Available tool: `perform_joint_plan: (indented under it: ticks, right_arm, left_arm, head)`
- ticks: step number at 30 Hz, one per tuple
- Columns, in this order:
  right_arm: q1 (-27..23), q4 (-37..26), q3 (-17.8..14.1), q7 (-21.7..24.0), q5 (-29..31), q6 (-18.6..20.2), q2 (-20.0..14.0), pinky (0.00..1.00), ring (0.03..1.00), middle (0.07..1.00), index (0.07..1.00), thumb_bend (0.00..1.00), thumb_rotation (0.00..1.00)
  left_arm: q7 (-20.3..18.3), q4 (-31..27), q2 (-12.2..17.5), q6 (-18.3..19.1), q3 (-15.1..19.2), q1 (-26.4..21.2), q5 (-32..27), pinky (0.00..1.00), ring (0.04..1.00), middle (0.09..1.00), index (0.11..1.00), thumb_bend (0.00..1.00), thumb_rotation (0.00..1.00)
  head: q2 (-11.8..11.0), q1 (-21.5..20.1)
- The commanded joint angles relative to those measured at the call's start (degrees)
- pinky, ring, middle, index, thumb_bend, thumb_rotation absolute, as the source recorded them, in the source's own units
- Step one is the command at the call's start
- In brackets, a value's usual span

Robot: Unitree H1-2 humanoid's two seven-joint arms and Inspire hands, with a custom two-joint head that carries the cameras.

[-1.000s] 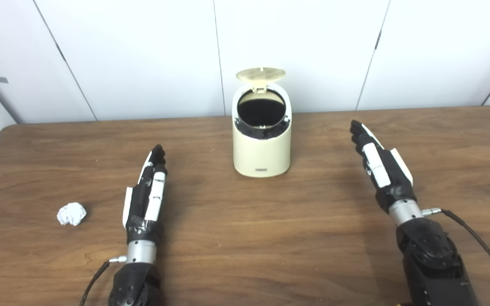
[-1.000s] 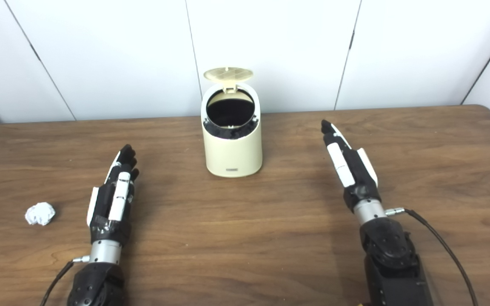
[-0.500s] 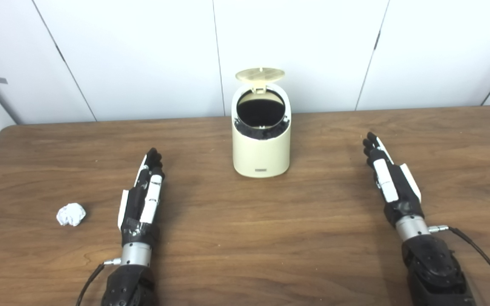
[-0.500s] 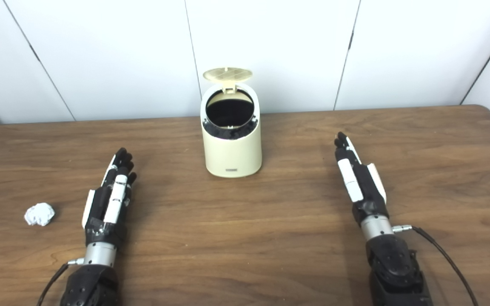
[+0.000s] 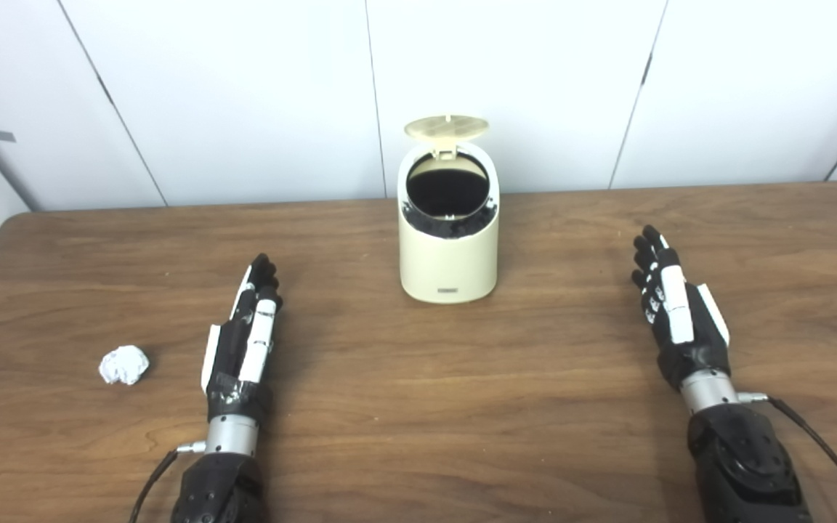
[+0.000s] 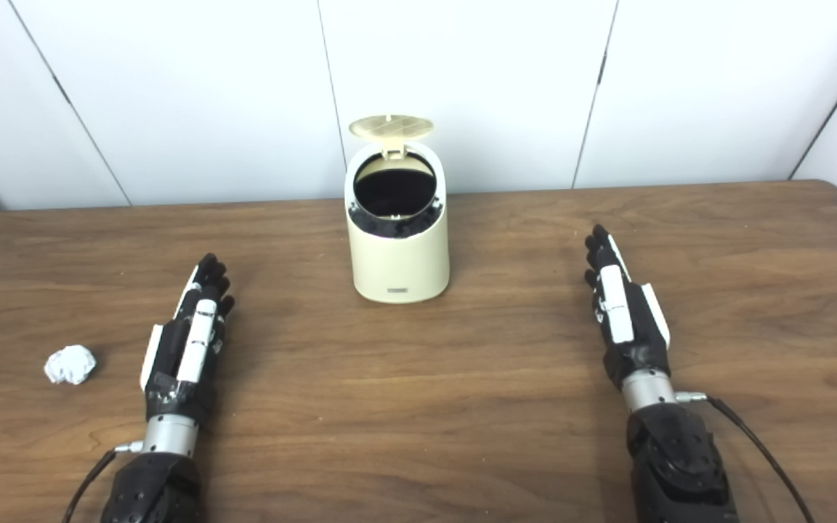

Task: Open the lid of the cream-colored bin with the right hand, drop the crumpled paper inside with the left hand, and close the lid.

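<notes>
The cream-colored bin (image 5: pixel 448 250) stands at the back middle of the table, its round lid (image 5: pixel 447 127) tipped up and the dark inside showing. A white ball of crumpled paper (image 5: pixel 123 364) lies on the wood at the front left. My left hand (image 5: pixel 245 339) hovers open above the table just to the right of the paper, a hand's width away from it, holding nothing. My right hand (image 5: pixel 675 315) is open too, fingers stretched forward, well to the right of the bin and apart from it.
The brown wooden table (image 5: pixel 418 407) runs the full width, with its far edge against white wall panels (image 5: pixel 244 87). Thin cables trail from both wrists near the bottom edge.
My right hand has pulled back toward me and to the right, away from the bin, and dropped lower. The left hand drew back slightly. Bin, lid and paper have stayed put.
</notes>
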Motion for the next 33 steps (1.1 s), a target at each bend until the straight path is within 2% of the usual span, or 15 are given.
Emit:
perform_joint_plan:
  ticks: [1,6,11,15,18,25,30,33]
  right_arm:
    - [-1.2,-0.2,-0.4,0.6,0.8,-1.1,-1.0,1.00,1.000,0.990,0.995,0.57,0.98]
    - [-1.2,-0.2,-0.8,0.5,1.3,-0.4,-1.4,1.00,1.000,0.989,0.990,0.57,0.98]
    - [-1.7,2.4,-1.0,2.0,2.3,-2.2,-2.5,1.00,1.000,1.000,0.999,0.56,0.98]
    - [-2.0,2.2,-0.9,2.0,2.7,-1.1,-2.8,1.00,1.000,0.997,0.998,0.56,0.98]
    - [-2.1,1.0,-0.6,1.4,2.3,0.2,-2.7,1.00,1.000,0.993,0.994,0.55,1.00]
    - [-1.3,-3.5,-0.7,0.3,3.0,4.0,-1.5,1.00,0.999,0.987,0.992,0.55,1.00]
    - [-0.6,-5.1,-0.9,0.0,3.2,4.8,-0.6,1.00,1.000,0.989,0.994,0.51,1.00]
    - [-0.2,-5.6,-0.7,0.0,3.1,5.0,-0.4,1.00,1.000,0.998,0.999,0.52,1.00]
  left_arm:
    - [0.1,-0.5,0.0,0.0,0.1,1.4,0.4,1.00,0.992,0.973,0.981,0.32,0.68]
    - [0.2,-0.2,-0.5,-0.6,-0.5,1.6,1.4,1.00,0.993,0.973,0.981,0.31,0.70]
    - [1.1,1.0,-1.4,-2.1,-1.0,1.5,3.4,1.00,0.980,0.961,0.969,0.33,0.66]
    - [1.1,2.5,-2.2,-3.7,-0.8,1.2,3.3,1.00,0.982,0.958,0.960,0.33,0.64]
    - [1.1,3.6,-2.4,-4.5,-0.9,1.0,3.6,1.00,0.987,0.960,0.958,0.34,0.65]
    - [1.4,4.3,-2.4,-5.1,-0.9,0.9,4.4,1.00,0.983,0.956,0.956,0.36,0.65]
    - [2.0,3.3,-2.1,-3.5,-1.1,1.3,5.9,0.98,0.965,0.944,0.955,0.39,0.56]
    - [2.2,1.4,-1.7,-1.7,-1.3,1.4,6.5,0.93,0.956,0.950,0.966,0.39,0.40]
  head:
    - [-0.2,1.0]
    - [-1.3,6.0]
    - [-3.0,10.4]
    - [-3.8,11.7]
    - [-4.4,12.6]
    - [-5.3,11.8]
    - [-5.6,10.8]
    - [-5.6,10.7]
